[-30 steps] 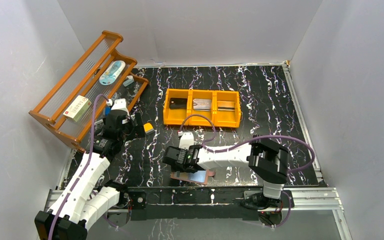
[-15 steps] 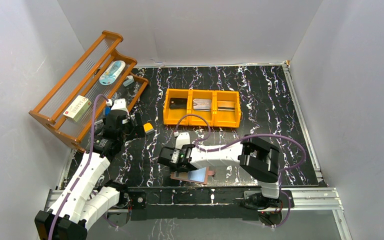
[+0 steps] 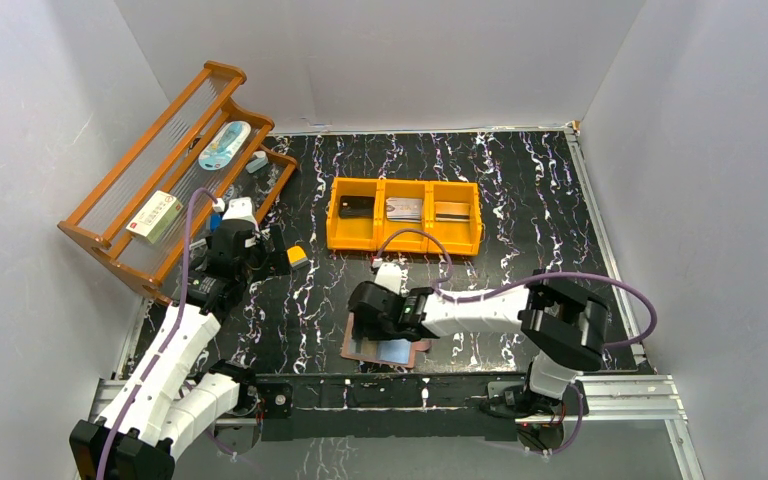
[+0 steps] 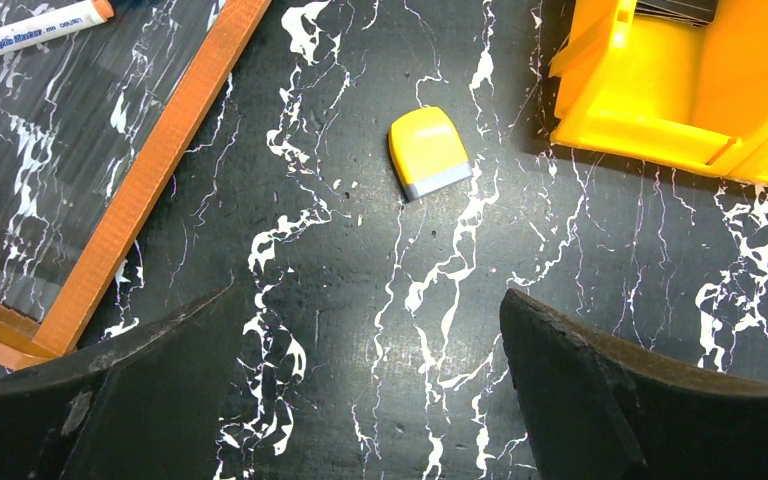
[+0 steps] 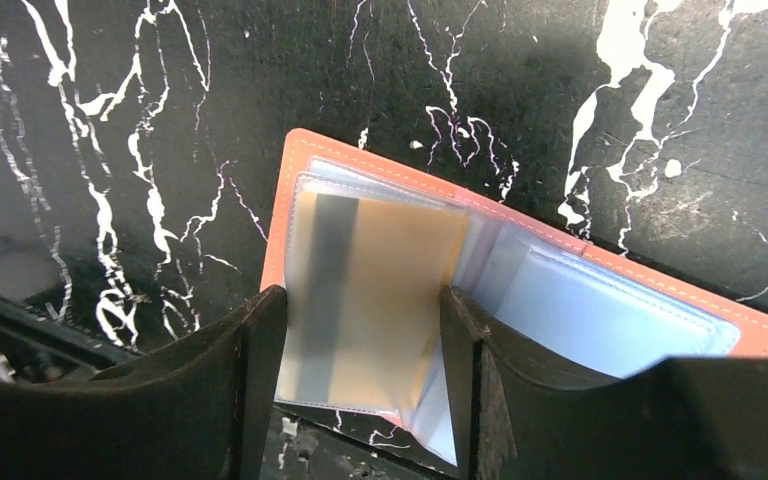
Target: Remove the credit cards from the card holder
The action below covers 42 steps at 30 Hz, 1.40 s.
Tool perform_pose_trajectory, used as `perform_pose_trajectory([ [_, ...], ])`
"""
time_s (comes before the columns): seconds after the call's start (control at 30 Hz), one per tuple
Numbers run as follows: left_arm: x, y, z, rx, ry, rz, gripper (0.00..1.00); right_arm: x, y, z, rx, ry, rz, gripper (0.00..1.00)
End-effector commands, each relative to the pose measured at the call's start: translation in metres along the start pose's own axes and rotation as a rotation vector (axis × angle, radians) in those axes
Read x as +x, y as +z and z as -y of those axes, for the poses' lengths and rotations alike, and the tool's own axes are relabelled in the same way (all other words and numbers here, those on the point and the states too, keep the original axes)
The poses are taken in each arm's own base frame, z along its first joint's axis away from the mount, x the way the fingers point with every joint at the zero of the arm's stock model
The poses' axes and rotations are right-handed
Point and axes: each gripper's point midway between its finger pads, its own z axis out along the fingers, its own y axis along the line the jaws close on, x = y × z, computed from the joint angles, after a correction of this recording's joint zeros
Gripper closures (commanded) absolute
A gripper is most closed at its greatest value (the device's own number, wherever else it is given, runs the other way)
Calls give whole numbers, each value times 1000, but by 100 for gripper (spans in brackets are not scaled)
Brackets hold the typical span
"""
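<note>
The card holder (image 3: 388, 351) lies open near the table's front edge, salmon-pink outside (image 5: 298, 150) with pale blue sleeves. A tan credit card (image 5: 380, 265) with a dark stripe sits inside its left clear sleeve. My right gripper (image 3: 375, 322) hovers low over that sleeve. In the right wrist view the right gripper (image 5: 362, 300) straddles the card, one finger at each side edge, jaws apart. My left gripper (image 3: 285, 255) hangs wide open beside the wooden rack; in the left wrist view the left gripper (image 4: 368, 300) holds nothing, bare table between its fingers.
An orange three-compartment tray (image 3: 332, 212) stands mid-table with flat cards (image 3: 405, 208) inside; its corner (image 4: 660, 100) shows by the left gripper. A small yellow-and-white block (image 4: 428, 150) lies near it. A wooden rack (image 3: 160, 180) with a marker (image 4: 30, 32) fills the left.
My right gripper swung left, then back right over the card holder, and its jaws have narrowed around the sleeved card. The left arm has not moved.
</note>
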Motion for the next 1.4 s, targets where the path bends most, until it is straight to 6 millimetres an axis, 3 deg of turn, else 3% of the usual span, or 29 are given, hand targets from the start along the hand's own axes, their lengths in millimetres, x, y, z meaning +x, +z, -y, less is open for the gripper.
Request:
perform_pose_trajectory([
  [0.0,-1,-2,-2,-10,-1,0,2,9,-1,-26,-210,80,-84,37],
  [0.23,3,0,8,45,-1,-26,2,10,0,-23,-287,144,-115,37],
  [0.4,16,-5,48,259,-21,-116,2,5,-2,-19,-320,145,-105,37],
  [0.53,39,-24,91,510,-126,-239,4,2,-2,-12,-344,169,-121,38],
  [0.73,70,-52,123,735,-274,-396,6,-1,-3,0,-373,202,-134,38],
  [0.9,99,-65,132,820,-297,-488,6,0,1,7,-364,243,-149,37],
  [1.07,126,-71,144,797,-233,-563,10,-1,2,10,-353,273,-148,37],
  [1.2,156,-64,147,697,-163,-600,14,-1,4,13,-334,297,-144,37],
  [1.37,172,-56,146,678,-179,-591,25,2,5,18,-310,300,-162,37],
])
